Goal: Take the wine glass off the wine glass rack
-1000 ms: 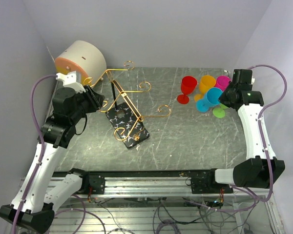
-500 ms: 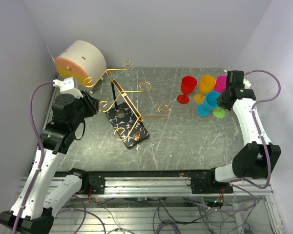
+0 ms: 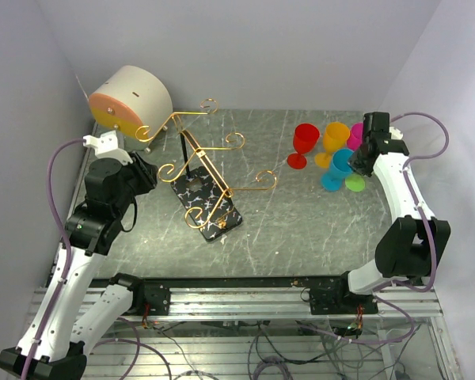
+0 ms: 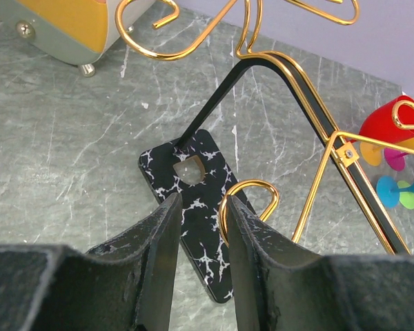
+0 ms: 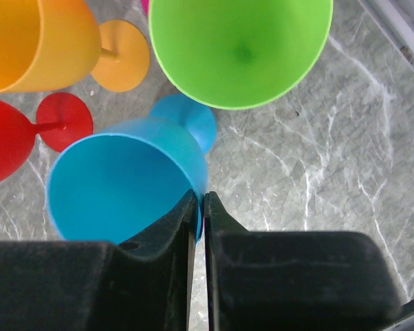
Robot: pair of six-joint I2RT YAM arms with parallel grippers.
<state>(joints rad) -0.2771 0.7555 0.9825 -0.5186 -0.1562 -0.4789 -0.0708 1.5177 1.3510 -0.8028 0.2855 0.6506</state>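
Observation:
The wine glass rack [image 3: 214,150] stands mid-left: gold wire arms, a black post and a black white-veined base [image 3: 207,204]. No glass hangs on it. My left gripper [image 3: 146,170] is open to the rack's left. In the left wrist view [image 4: 201,207] a gold curl [image 4: 252,187] lies against its right finger, above the base [image 4: 207,231]. My right gripper [image 3: 356,162] is shut on the rim of a blue wine glass [image 3: 338,166], as the right wrist view [image 5: 199,200] shows on the glass [image 5: 117,179]. I cannot tell whether its foot touches the table.
Red [image 3: 305,141], orange [image 3: 336,136], pink [image 3: 359,133] and green [image 3: 355,183] wine glasses crowd round the blue one at the back right. A round beige drum with an orange face [image 3: 131,99] sits at the back left, close to the rack's arms.
My left gripper has drawn back from the rack toward the left. My right wrist has moved down, still holding the blue glass, which now sits more upright.

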